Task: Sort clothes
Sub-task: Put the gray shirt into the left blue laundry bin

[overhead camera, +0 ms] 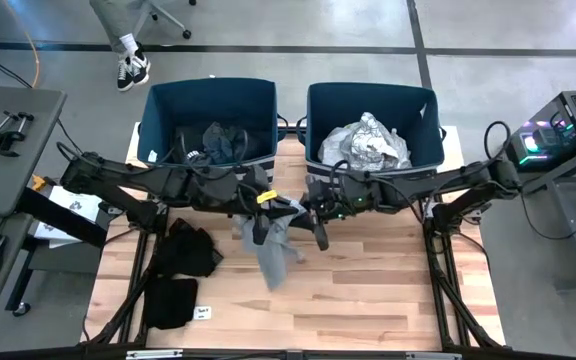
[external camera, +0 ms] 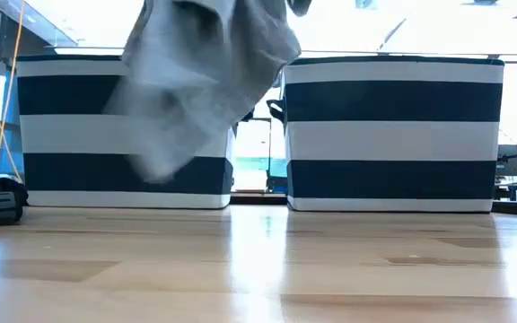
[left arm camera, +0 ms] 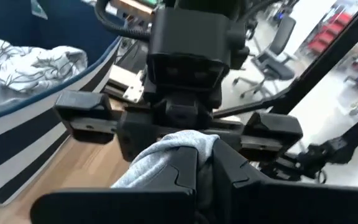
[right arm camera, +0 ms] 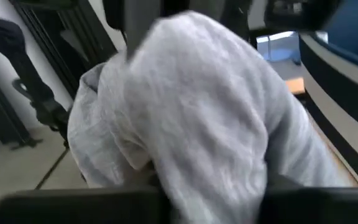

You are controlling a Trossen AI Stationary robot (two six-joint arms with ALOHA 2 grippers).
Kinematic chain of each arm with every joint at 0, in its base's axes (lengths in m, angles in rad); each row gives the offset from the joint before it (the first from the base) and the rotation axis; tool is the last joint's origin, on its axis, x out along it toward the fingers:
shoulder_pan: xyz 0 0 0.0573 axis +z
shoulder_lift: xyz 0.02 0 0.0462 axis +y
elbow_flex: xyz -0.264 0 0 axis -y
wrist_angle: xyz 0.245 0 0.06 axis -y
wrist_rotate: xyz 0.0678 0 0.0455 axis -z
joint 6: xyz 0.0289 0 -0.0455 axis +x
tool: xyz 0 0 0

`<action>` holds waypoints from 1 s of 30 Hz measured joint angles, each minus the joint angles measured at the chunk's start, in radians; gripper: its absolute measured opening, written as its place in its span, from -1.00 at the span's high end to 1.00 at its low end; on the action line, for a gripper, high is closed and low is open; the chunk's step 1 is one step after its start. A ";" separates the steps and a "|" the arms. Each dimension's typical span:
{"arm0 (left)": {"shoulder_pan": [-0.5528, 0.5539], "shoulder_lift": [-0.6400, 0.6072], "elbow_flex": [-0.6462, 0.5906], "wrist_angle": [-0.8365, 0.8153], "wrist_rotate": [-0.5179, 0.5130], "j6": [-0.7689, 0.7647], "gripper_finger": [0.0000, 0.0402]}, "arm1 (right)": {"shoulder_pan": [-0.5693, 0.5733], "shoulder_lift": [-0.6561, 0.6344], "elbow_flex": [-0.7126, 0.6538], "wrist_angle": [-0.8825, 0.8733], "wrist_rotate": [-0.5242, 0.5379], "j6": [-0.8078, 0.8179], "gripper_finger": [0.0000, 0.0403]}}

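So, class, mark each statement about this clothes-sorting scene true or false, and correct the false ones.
1. A grey garment hangs above the table between the two grippers. True.
2. The right-hand bin is empty. False: it holds a grey-white patterned garment.
3. Black clothes lie on the table's left side. True.
4. The left-hand bin holds neon yellow clothes. False: dark clothes lie in it.
5. The grey garment lies flat on the wood. False: the low view shows it hanging clear.
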 joint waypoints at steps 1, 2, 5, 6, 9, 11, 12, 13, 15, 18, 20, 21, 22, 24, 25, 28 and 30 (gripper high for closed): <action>0.000 -0.001 0.000 0.010 0.002 -0.004 0.99 | 0.005 -0.003 0.000 0.011 0.002 0.000 0.77; 0.000 -0.008 0.000 0.022 0.011 0.000 0.97 | 0.009 -0.010 0.000 0.011 0.004 -0.003 0.87; 0.000 -0.032 0.000 0.088 0.062 0.029 0.85 | 0.023 -0.036 0.018 -0.015 0.057 0.004 0.87; -0.001 -0.045 0.000 0.112 0.075 0.035 0.80 | 0.027 -0.046 0.029 -0.041 0.082 0.015 0.85; -0.009 -0.107 0.002 0.153 0.083 0.039 0.64 | 0.036 -0.086 0.085 -0.156 0.174 -0.008 0.88; -0.014 -0.149 0.004 0.133 0.077 0.042 0.57 | 0.041 -0.118 0.153 -0.241 0.264 -0.067 0.94; -0.014 -0.167 0.004 0.105 0.075 0.048 0.55 | 0.041 -0.134 0.201 -0.290 0.319 -0.104 0.95; -0.015 -0.183 0.004 0.082 0.064 0.048 0.53 | 0.042 -0.150 0.254 -0.338 0.380 -0.140 0.96; -0.021 -0.213 0.002 0.030 0.024 0.039 0.52 | 0.036 -0.166 0.370 -0.451 0.516 -0.210 0.94; -0.039 -0.249 0.002 -0.023 -0.047 0.023 0.52 | 0.018 -0.159 0.541 -0.599 0.737 -0.341 0.94; -0.055 -0.260 0.002 -0.052 -0.082 0.010 0.52 | -0.012 -0.156 0.627 -0.648 0.827 -0.435 0.94; -0.062 -0.261 0.001 -0.065 -0.092 0.005 0.53 | -0.032 -0.157 0.661 -0.664 0.847 -0.470 0.94; -0.071 -0.261 0.000 -0.073 -0.102 0.003 0.53 | -0.056 -0.161 0.689 -0.685 0.852 -0.496 0.94; -0.087 -0.260 0.000 -0.085 -0.116 -0.005 0.53 | -0.111 -0.164 0.732 -0.774 0.852 -0.512 0.94; -0.095 -0.260 0.000 -0.090 -0.124 -0.005 0.53 | -0.141 -0.164 0.744 -0.834 0.852 -0.503 0.94; -0.115 -0.252 0.000 -0.100 -0.140 -0.006 0.53 | -0.248 -0.160 0.730 -1.040 0.803 -0.401 0.94; -0.125 -0.243 -0.001 -0.112 -0.145 -0.011 0.53 | -0.330 -0.158 0.674 -1.168 0.702 -0.305 0.94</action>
